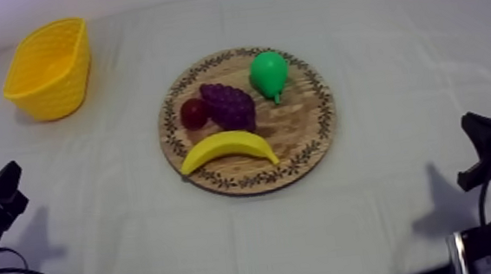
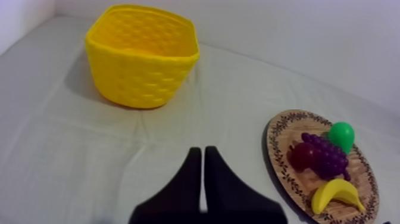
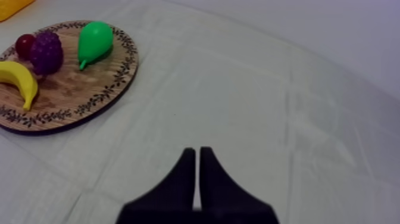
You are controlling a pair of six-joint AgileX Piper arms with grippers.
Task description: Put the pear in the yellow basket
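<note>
Slanted overhead view of the table (image 1: pixel 377 29); low wrist views from either side, wooden board (image 1: pixel 300 128) in all three.

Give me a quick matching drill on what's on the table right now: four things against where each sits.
Things: 1 pear; 2 banana; 3 small red fruit; 4 yellow basket.
Places: A off the wooden board, far left of the table; B board's near edge; C beside the grapes, on their basket side; D board's far part, right of the grapes.
Pairs: 1-D, 2-B, 3-C, 4-A.
</note>
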